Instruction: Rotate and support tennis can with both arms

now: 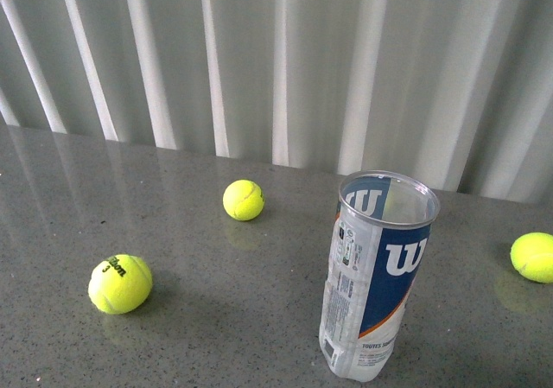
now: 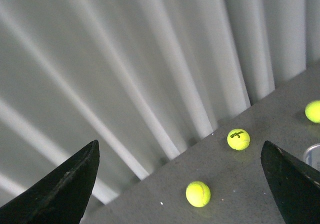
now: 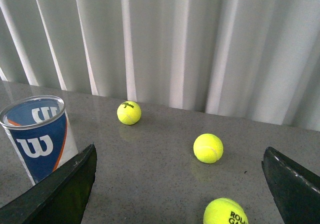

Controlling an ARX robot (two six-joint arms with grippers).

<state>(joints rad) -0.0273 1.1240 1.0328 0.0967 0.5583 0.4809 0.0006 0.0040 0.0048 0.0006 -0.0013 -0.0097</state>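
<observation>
Wilson tennis can (image 1: 377, 276) upright on grey table (image 1: 216, 319), open mouth up, empty, base just above front view's lower edge. Three yellow-green tennis balls apart from can: numbered ball (image 1: 120, 283) well left, second (image 1: 243, 200) behind-left, third (image 1: 533, 257) right, partly cropped. No arms in front view. Left gripper (image 2: 180, 184) and right gripper (image 3: 180, 184) jaws spread wide, holding nothing, only dark fingertips visible.
</observation>
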